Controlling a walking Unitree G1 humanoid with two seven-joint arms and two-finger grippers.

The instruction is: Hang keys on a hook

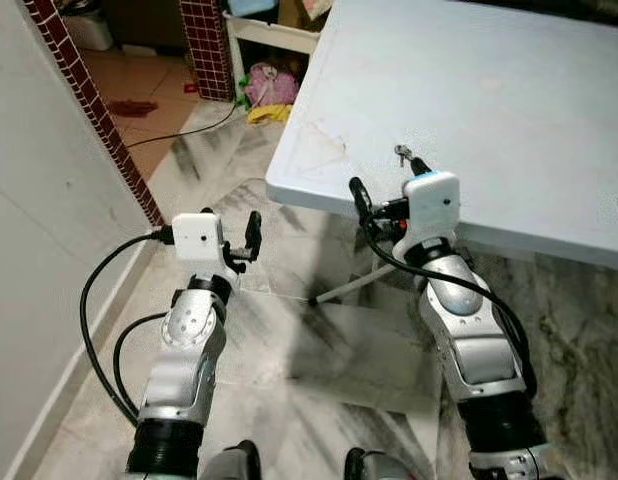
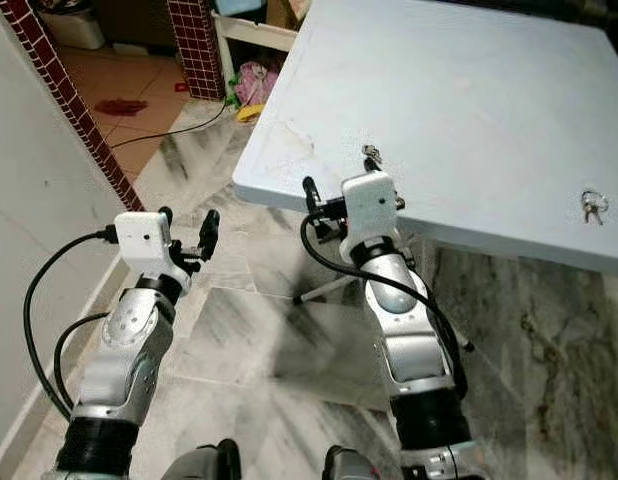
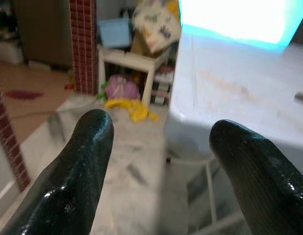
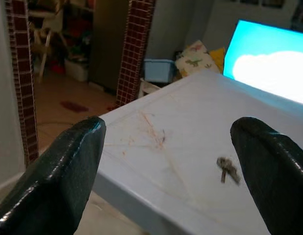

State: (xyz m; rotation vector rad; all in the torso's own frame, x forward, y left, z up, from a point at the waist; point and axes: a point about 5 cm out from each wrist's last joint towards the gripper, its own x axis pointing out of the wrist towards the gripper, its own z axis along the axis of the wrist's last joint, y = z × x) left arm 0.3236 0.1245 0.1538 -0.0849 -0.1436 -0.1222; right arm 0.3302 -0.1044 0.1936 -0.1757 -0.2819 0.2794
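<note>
Two open grippers held before a pale table with keys on it.

The left gripper (image 1: 251, 236), fingers apart, hangs over the marble floor (image 1: 289, 350) off the table's corner. The right gripper (image 4: 168, 161), fingers spread wide, sits at the table (image 2: 469, 110) edge; its wrist view shows a small bunch of keys (image 4: 228, 169) lying flat on top, at about one o'clock from it. The right eye view adds a second key set (image 2: 591, 207) near three o'clock on the table.
</note>
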